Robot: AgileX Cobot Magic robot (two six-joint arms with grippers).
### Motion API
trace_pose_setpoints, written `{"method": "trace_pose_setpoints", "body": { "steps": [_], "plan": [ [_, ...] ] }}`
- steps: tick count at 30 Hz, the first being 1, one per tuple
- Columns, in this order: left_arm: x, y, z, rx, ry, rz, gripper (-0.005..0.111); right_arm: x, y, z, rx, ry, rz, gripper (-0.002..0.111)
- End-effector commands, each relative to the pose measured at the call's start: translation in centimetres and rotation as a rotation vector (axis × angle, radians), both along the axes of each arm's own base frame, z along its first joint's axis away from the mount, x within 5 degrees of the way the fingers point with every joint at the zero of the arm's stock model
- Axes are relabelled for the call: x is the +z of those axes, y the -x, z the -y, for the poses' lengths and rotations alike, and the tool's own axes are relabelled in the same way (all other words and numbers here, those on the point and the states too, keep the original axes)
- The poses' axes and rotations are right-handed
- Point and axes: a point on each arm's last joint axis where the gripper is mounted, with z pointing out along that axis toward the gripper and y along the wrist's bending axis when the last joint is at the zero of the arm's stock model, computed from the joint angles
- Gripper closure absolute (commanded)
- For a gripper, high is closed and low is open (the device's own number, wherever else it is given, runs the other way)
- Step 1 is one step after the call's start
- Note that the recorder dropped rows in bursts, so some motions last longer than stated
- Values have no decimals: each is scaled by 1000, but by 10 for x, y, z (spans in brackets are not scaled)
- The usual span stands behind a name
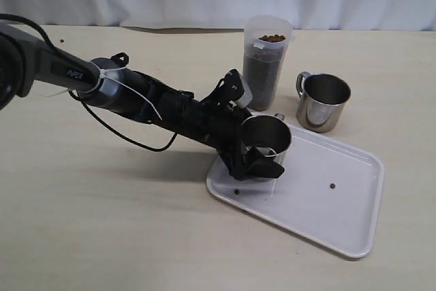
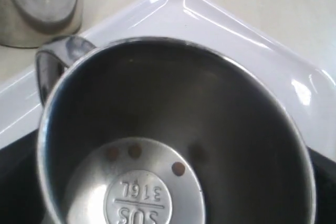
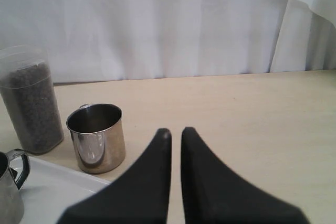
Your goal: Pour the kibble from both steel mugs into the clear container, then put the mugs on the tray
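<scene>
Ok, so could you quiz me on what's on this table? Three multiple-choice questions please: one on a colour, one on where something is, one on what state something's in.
1. The tray is: A white, B blue, C black.
2. The free steel mug stands: A on the tray, B inside the clear container, C on the table beside the clear container.
3. The clear container is: A empty, B tipped over, C nearly full of kibble.

Answers: A, its bare surface is plain white. C, it sits on the tabletop off the tray's rim, next to the container. C, dark pellets fill it almost to the top.
</scene>
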Motion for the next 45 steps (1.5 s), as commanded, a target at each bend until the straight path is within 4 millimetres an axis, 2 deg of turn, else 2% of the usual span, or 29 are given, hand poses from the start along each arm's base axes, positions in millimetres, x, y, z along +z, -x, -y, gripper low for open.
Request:
{"method": "trace_pose_setpoints", "body": {
  "steps": [1,4,8,9,16,19,21,25,26,30,33,37,40,45],
  "plan": [
    [8,2,1,-40,36,17,12,-1,0,0,4,11,0,103],
    [28,4,1,-55,66,20,12,-1,0,0,4,11,0,103],
    [74,10,-1,-95,71,36,12,-1,0,0,4,11,0,103],
    [90,11,-3,-83,68,42,12,-1,0,0,4,11,0,103],
    [152,18,-19,14,43,-8,14,-1,0,0,4,11,0,103],
    [176,24,-30,46,-6,-20,31,-1,0,0,4,11,0,103],
    [188,27,-39,79,-38,-26,54,-1,0,0,4,11,0,103],
    [201,33,-59,129,-12,-23,100,-1,0,0,4,11,0,103],
    [203,35,-65,135,-7,-14,107,-1,0,0,4,11,0,103],
    [207,49,-100,248,73,-18,107,-1,0,0,4,11,0,103],
    [209,68,-134,362,141,48,107,-1,0,0,4,11,0,103],
    [201,99,-179,568,165,161,107,-1,0,0,4,11,0,103],
    [193,131,-200,631,166,254,107,-1,0,0,4,11,0,103],
    [193,180,-215,685,184,369,107,-1,0,0,4,11,0,103]
  ]
}}
